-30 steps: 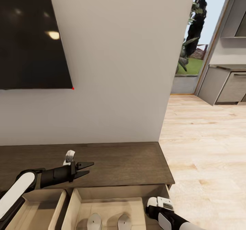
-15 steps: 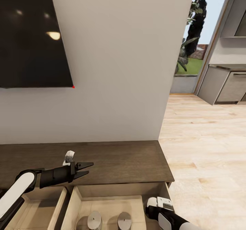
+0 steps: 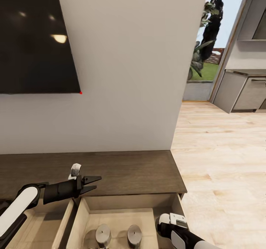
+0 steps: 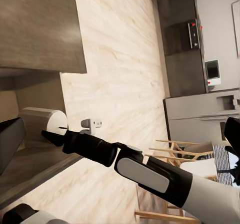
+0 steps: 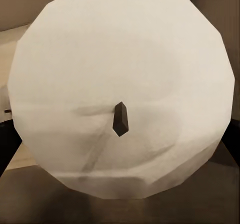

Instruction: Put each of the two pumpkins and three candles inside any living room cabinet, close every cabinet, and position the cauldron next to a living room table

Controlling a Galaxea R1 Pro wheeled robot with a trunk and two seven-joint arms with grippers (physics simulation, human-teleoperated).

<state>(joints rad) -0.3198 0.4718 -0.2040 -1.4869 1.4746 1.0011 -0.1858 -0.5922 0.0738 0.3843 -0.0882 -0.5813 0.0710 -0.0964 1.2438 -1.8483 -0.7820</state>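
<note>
The long dark-brown cabinet [image 3: 122, 173] runs along the white wall under a black wall screen [image 3: 35, 38], and two of its drawers stand pulled out toward the robot, showing light beige insides. In the right-hand open drawer [image 3: 118, 219] two candles [image 3: 103, 235] [image 3: 134, 236] stand upright side by side, apart from each other, near the drawer's near end. The left gripper [image 3: 94, 183] hovers over the near edge of the cabinet top, above the divide between the two drawers, its jaws spread and holding nothing. The right arm [image 3: 181, 234] sits at the near right corner of that same drawer. In the left wrist view the right gripper [image 4: 54, 134] has its jaws pinching a third candle [image 4: 42, 124] by the sides; the right wrist view looks straight down on this candle's pale top and dark wick [image 5: 120, 118]. To the right, light wood floor [image 3: 221, 160] leads past a glass door to grey kitchen units [image 3: 245, 94]
</note>
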